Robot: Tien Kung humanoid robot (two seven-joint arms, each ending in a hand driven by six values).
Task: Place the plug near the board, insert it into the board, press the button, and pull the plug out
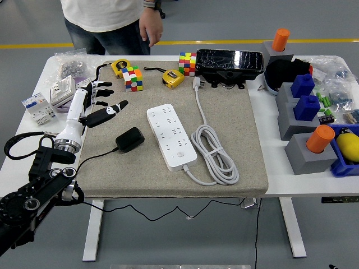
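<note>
From the head view we've got the left hand (95, 103) hovering at about 10 o'clock over the grey mat (235, 145), fingers spread and holding nothing. The black plug (129, 139) lies flat on the mat at roughly 5 o'clock from that hand, clear of it, and just beside the white board (171, 137) at the board's 9 o'clock, not touching. The board's coiled cord (216, 154) sits at its 3 o'clock. A person (106, 19) stands at 12, their hand (150, 27) off the table.
</note>
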